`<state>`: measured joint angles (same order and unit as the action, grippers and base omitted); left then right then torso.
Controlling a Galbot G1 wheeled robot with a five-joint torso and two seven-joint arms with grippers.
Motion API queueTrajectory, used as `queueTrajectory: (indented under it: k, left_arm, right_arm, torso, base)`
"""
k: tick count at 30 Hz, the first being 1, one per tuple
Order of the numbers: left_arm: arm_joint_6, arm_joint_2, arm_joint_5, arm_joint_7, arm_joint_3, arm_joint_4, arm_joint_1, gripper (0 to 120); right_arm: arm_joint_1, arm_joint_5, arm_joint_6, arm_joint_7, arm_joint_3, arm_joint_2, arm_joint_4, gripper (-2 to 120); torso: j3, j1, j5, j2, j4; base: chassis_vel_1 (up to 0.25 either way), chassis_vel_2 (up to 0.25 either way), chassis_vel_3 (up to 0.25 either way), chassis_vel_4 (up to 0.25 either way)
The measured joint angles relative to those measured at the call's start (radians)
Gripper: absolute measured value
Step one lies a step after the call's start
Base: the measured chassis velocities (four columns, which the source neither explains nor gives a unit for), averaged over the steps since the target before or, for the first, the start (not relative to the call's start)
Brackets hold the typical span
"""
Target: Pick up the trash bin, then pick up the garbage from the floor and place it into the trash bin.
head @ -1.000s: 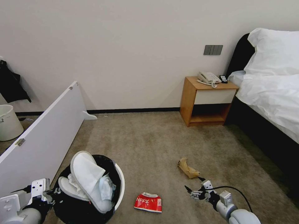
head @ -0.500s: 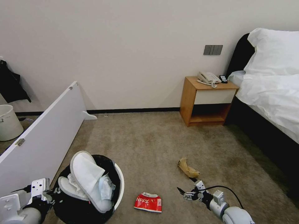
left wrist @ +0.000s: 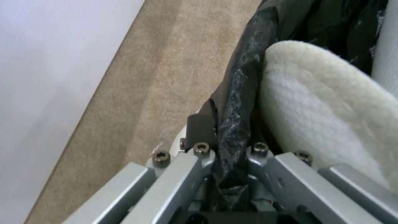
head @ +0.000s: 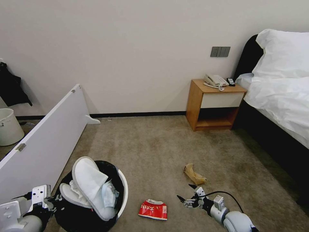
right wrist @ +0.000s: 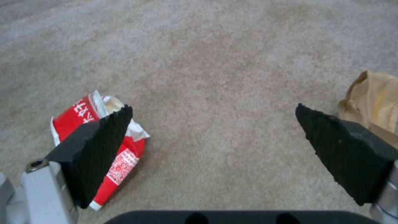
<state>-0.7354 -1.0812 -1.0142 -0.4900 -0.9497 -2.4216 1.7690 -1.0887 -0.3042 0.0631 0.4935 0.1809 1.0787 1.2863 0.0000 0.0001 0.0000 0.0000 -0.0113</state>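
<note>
The trash bin [head: 123,190], white with a black bag over its rim, stands at the lower left of the head view. Two white slippers [head: 90,180] and tissues stick out of it. My left gripper [head: 53,201] is shut on the bagged rim [left wrist: 234,102], beside a slipper [left wrist: 327,112]. On the carpet lie a red snack packet [head: 153,209] and a crumpled brown paper bag [head: 194,175]. My right gripper [head: 186,192] hangs open low over the floor between them, packet [right wrist: 97,137] by one finger and paper bag [right wrist: 375,99] by the other.
A white board [head: 48,141] leans along the left beside the bin. A pale bucket [head: 9,126] stands at the far left. A wooden nightstand [head: 214,104] with a phone and the bed [head: 280,96] close off the right. Open carpet [head: 151,148] lies ahead.
My right gripper has moved left, away from the paper bag and nearer the red packet, staying open. The left gripper and the bin have not moved.
</note>
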Motion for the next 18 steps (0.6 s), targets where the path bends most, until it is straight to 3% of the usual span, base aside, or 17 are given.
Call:
queueTrajectory:
  k: [18]
  left_arm:
    - [0.000, -0.002, 0.000, 0.002, -0.005, -0.005, 0.007, 1]
  right_arm:
    - [0.066, -0.005, 0.024, 0.103, -0.083, 0.024, -0.096, 100]
  torso:
    - [0.000, 0.000, 0.0000, 0.000, 0.0001]
  base:
    - [0.000, 0.000, 0.000, 0.000]
